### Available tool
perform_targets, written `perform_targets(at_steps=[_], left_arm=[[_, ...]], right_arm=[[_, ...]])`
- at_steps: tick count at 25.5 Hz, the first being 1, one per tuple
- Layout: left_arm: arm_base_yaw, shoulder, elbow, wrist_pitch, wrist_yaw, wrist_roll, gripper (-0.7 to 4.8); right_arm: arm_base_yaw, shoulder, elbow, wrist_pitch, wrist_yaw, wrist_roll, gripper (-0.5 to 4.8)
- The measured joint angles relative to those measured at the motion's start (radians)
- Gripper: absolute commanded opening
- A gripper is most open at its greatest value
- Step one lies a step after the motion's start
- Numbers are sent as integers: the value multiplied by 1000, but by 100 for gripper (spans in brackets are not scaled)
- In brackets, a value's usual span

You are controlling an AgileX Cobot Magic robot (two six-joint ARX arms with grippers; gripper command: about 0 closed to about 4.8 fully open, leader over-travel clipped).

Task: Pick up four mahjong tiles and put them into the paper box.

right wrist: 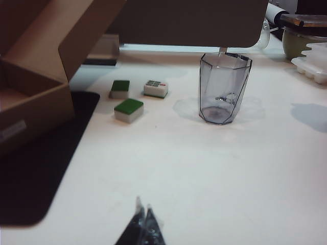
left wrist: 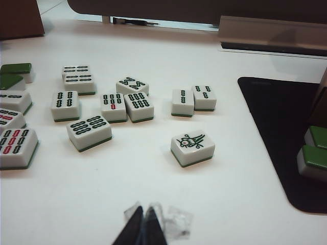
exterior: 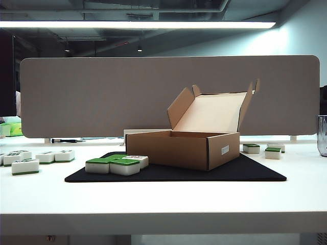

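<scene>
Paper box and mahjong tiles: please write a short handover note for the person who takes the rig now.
Left end effector: shut, empty, low over the white table, left of the mat.
Right end effector: shut, empty, over the table on the right side.
Paper box: on the black mat, lid open.
Mahjong tiles: scattered left of the mat; others lie on the mat and right of the box.
Done: no tile seen in the box.
Left: all four.

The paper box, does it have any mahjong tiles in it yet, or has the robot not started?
Nothing looks done: the paper box stands open, and no tile shows inside from here. Nothing is in hand: the left gripper and right gripper are shut and empty. All four are left; mahjong tiles wait on the table.
</scene>
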Motion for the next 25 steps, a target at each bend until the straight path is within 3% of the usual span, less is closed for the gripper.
perform_targets(at_steps=[14,25], left_arm=[[0,0,0,0,0,0,-6],[0,0,0,0,0,0,-6]], right_arm=[[1,0,190,-39,-62,137,-1],[2,2,509,-430,-246,143,-2]])
